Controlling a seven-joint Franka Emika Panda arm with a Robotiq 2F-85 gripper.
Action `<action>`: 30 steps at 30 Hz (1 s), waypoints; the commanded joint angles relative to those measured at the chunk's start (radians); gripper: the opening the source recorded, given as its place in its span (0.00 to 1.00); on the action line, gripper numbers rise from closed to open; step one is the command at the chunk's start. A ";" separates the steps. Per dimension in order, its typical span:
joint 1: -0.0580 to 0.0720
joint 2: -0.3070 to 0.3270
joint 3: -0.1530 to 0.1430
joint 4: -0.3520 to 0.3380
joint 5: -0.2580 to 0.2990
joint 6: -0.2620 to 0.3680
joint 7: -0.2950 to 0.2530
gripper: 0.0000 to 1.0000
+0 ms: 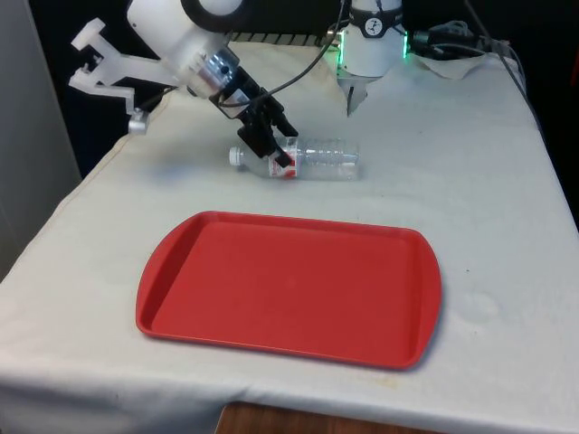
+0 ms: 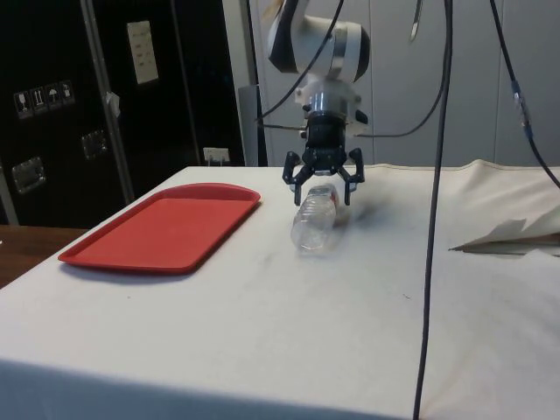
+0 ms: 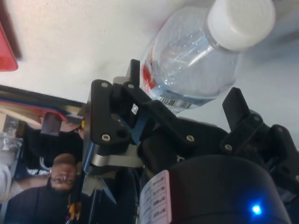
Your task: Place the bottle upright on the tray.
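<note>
A clear plastic bottle (image 1: 318, 161) with a white cap (image 1: 236, 155) and a red label lies on its side on the white cloth, beyond the red tray (image 1: 289, 289). My gripper (image 1: 271, 145) is down over the bottle's shoulder, open, one finger on each side of it. In the side view the gripper (image 2: 321, 186) straddles the far end of the bottle (image 2: 313, 225), and the tray (image 2: 166, 229) lies flat beside it with nothing on it. The wrist view has the bottle (image 3: 191, 60) between the fingertips (image 3: 133, 70), cap (image 3: 240, 21) pointing away from the gripper (image 3: 184, 81).
Crumpled white paper (image 1: 452, 59) lies at the table's far end on the front view's right, also near the table edge in the side view as paper (image 2: 516, 234). Black cables (image 2: 435, 175) hang down there. A person (image 3: 56, 175) shows beyond the table.
</note>
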 commanded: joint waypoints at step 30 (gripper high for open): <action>0.000 0.047 -0.014 0.033 0.041 -0.049 -0.021 1.00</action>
